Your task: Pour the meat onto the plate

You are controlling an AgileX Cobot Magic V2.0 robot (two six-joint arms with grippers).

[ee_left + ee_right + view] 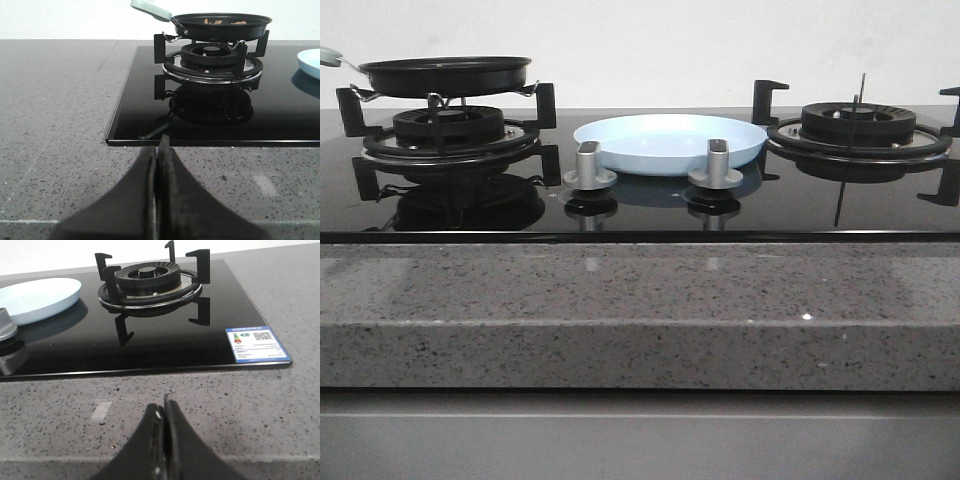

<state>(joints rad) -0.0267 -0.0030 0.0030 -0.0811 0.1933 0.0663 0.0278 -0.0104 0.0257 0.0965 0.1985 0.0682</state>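
**Meat sitting in the pan, plate waiting between the burners**

The meat [222,21] is lying in the black frying pan [445,75], which is resting on the left burner [450,130] of the glass hob [640,205]. Only a few orange-brown pieces are showing over the pan's rim in the left wrist view. The pan's pale green handle [150,8] is pointing away from the plate.

The plate [670,143] is sitting on the hob between the two burners, just behind the two silver knobs [590,165], well apart from the pan.

The left gripper [159,150] is hovering over the speckled grey surface [640,310] in front of the hob, its fingers pressed together and holding nothing; the pan is lying ahead of it, well apart. The right gripper [164,412] is likewise closed and empty, facing the bare right burner [150,282], with the plate off to one side.
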